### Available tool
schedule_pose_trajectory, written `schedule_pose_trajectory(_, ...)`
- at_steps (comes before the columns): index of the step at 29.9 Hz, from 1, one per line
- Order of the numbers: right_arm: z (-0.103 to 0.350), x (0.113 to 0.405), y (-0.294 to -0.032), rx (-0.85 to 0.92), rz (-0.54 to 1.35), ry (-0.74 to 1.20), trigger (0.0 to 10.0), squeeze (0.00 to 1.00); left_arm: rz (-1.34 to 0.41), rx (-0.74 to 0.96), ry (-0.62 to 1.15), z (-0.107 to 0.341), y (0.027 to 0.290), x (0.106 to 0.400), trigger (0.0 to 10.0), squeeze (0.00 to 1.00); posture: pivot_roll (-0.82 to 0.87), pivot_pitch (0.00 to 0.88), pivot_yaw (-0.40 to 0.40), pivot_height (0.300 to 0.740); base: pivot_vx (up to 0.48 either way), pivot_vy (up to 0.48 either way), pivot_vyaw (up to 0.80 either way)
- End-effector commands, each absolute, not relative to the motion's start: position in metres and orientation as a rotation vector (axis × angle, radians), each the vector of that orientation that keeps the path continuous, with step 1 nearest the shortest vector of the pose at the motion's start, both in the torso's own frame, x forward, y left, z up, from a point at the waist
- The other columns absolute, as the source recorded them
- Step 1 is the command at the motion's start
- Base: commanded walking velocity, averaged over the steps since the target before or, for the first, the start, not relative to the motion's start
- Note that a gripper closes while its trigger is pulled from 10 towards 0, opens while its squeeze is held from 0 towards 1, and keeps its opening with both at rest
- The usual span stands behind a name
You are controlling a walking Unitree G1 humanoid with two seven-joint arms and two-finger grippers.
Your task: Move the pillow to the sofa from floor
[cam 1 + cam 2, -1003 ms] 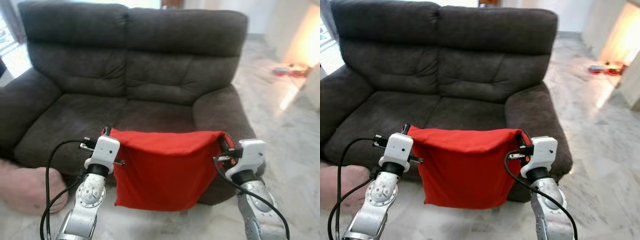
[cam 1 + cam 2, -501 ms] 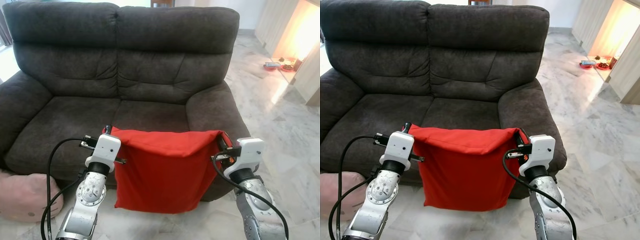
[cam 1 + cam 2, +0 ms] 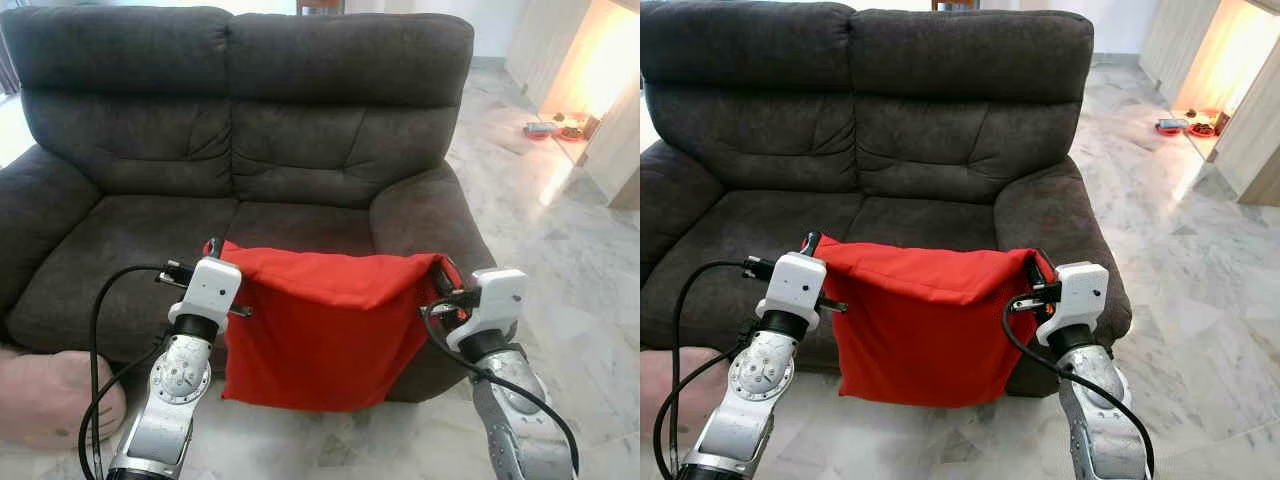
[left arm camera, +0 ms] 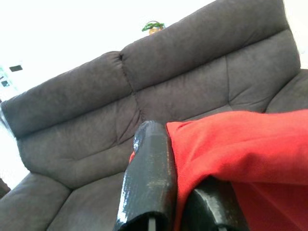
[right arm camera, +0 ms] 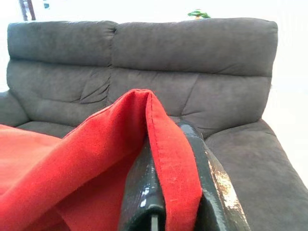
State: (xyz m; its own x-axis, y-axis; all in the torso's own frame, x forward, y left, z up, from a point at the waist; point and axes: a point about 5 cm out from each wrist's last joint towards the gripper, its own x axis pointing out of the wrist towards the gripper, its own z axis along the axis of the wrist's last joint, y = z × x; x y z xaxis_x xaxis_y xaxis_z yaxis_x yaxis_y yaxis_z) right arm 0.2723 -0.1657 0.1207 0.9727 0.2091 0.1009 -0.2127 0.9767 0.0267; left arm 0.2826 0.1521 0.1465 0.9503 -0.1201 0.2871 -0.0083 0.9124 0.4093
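Red pillow (image 3: 325,325) hanging between both grippers before the sofa (image 3: 250,150).
Eye views: the left gripper (image 3: 212,250) at 9 o'clock and the right gripper (image 3: 440,275) at 3 o'clock are pinching its top corners; the sofa is sitting slightly closer than before. Wrist views: each gripper's fingers (image 4: 149,183) are clamping red fabric.

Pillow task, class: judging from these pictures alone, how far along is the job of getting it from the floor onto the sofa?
Done: the red pillow is off the floor, hanging in front of the sofa. In hand: the left gripper and the right gripper each pinch a top corner, fingers shut on the cloth. Left: the pillow hangs before the seat's front edge, so it probably must go forward over the cushion, then be released.
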Motion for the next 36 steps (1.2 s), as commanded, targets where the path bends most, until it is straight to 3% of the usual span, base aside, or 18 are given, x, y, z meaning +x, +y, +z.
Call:
schedule_pose_trajectory(1, 0.147, 0.276, -0.160, 0.038, 0.245, -0.216, 10.0, 0.00, -0.044, 0.431, -0.453, 0.175, 0.148, 0.284, 10.0, 0.00, 0.06, 0.024, -0.034, 0.740, 0.000, 0.000, 0.69)
schedule_pose_trajectory(10, 0.157, 0.280, -0.159, 0.067, 0.243, -0.253, 10.0, 0.00, -0.046, 0.439, -0.474, 0.180, 0.148, 0.288, 10.0, 0.00, 0.06, 0.010, -0.033, 0.740, 0.000, 0.000, 0.00)
schedule_pose_trajectory(36, 0.191, 0.282, -0.151, 0.069, 0.274, -0.374, 10.0, 0.00, -0.027, 0.461, -0.594, 0.215, 0.147, 0.292, 10.0, 0.00, 0.07, 0.030, -0.031, 0.740, 0.285, 0.000, 0.00)
